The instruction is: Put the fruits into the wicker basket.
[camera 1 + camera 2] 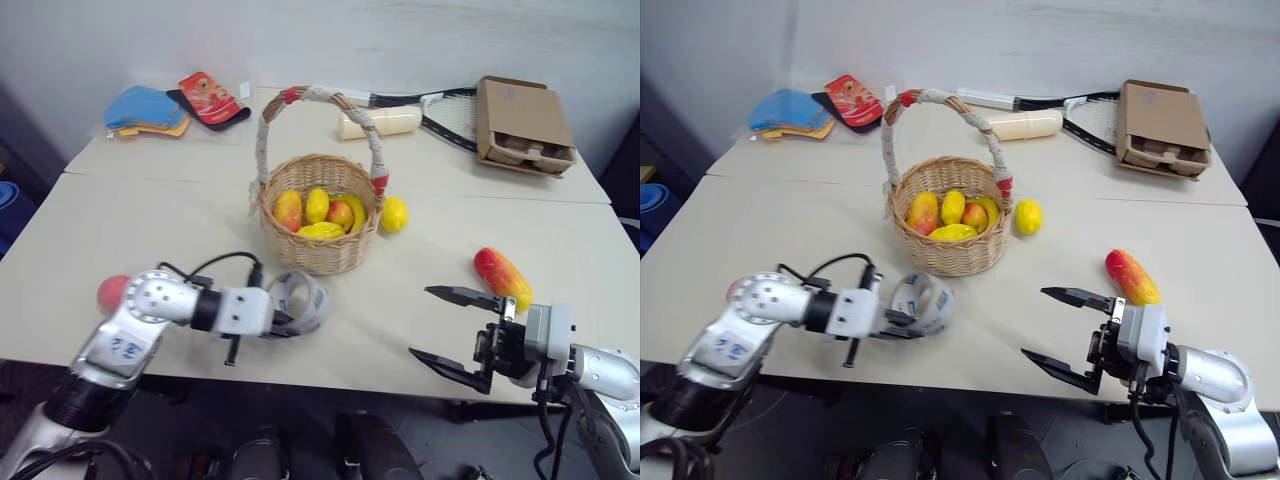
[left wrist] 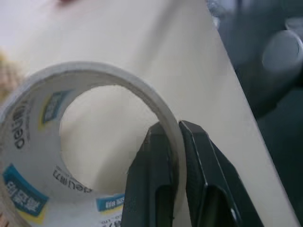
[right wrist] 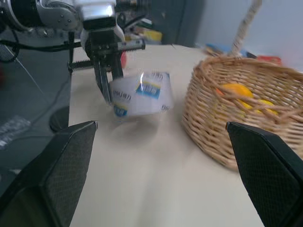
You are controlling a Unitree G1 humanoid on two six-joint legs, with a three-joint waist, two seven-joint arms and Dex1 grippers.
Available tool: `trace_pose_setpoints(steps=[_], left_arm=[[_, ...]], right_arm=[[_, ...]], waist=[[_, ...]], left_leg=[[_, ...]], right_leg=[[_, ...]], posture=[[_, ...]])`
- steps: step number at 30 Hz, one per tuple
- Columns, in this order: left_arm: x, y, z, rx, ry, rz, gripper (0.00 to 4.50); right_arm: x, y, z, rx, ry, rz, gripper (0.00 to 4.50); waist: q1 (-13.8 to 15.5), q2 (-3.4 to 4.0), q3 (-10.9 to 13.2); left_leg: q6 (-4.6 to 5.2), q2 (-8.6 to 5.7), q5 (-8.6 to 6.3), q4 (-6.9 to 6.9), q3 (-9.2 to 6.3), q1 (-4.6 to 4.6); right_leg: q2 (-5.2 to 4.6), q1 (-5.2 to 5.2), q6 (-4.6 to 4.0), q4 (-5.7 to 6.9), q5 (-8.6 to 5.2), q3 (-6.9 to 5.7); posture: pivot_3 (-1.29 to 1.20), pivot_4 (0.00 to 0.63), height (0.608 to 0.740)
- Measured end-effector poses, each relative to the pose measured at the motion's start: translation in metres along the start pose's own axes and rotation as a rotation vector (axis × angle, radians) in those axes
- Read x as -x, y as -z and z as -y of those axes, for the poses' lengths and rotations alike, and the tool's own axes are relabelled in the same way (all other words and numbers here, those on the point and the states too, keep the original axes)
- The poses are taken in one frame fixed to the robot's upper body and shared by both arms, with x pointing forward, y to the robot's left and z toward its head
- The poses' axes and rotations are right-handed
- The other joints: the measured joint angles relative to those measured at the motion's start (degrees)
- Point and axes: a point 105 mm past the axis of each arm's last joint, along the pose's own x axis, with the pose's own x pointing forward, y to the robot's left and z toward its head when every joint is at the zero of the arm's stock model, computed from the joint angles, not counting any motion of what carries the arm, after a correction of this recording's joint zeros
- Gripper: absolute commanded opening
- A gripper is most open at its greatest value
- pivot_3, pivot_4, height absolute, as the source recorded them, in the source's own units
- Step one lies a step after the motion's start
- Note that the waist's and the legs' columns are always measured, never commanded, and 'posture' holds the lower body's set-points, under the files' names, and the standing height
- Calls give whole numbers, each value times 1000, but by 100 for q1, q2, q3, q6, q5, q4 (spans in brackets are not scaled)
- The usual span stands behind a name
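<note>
Farthest left on the pale beige desk, a round pink peach sits near the front edge, partly hidden behind the left arm. Next to it the left gripper has its black fingers clenched on the wall of a white tape roll with blue-and-yellow labels, one finger inside the ring and one outside, as the left wrist view shows. Behind the roll, near the desk's middle, stands the round tan woven wicker basket, its tall arched handle wrapped in white tape with red ends; inside lie several yellow and red-orange fruits. Just beside the basket's right wall rests a yellow lemon, touching or nearly touching the weave. Further right, an elongated red-and-yellow mango lies on the desk, well apart from the basket. In front of it, at the desk's front edge, the right gripper hangs with its fingers spread wide and released, nothing between them, pointing toward the tape roll. At the back right sits a brown cardboard box.
</note>
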Motion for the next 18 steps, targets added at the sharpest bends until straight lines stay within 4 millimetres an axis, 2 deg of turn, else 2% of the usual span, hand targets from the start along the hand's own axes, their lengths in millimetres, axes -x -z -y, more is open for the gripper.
trace_pose_setpoints(steps=[2,6,7,9,10,13,16,18], left_arm=[[43,2,-11,156,-205,34,59],[125,7,-41,281,-625,35,59],[145,15,-48,319,-722,29,59],[200,48,-58,445,-994,6,59],[221,67,-55,515,-1098,-11,59],[253,113,-50,674,-1257,-10,59],[266,149,-36,793,-1326,-51,59],[266,154,-35,794,-1311,-56,730]], right_arm=[[-16,-7,-2,-17,-43,70,4500],[-36,-15,-4,-34,-92,137,4500],[-41,-18,-4,-31,-94,161,4500],[-53,-24,-3,-30,-95,213,4500],[-56,-23,-3,-34,-90,215,4500],[-59,-16,2,-23,-49,202,4500],[-58,-8,4,-16,-21,173,4500],[-56,-2,5,-19,-8,158,4500]], waist=[[-47,-14,8],[15,-23,13],[24,-23,12],[27,-24,12],[23,-26,12],[64,-47,4],[111,-78,-9],[120,-93,-19]], left_leg=[[-6,3,0,-2,-1,13],[3,-4,-6,-8,-13,28],[9,-6,-10,-11,-11,37],[10,-4,-13,-17,-6,43],[8,-2,-18,-20,-5,41],[2,0,-29,-19,-3,35],[-6,-2,-34,-18,-4,21],[-6,-3,-35,-17,-2,14]], right_leg=[[0,1,-10,15,-8,-3],[-4,15,-13,17,-14,-15],[-6,20,-14,17,-15,-15],[-6,18,-18,18,-17,-15],[-6,15,-22,17,-19,-16],[-11,10,-29,14,-24,-25],[-24,7,-31,4,-26,-33],[-42,6,-31,-2,-27,-50]], posture=[[0,150,740],[0,150,740],[0,150,740],[0,150,740],[0,150,740],[0,150,740],[0,150,740],[0,150,740]])
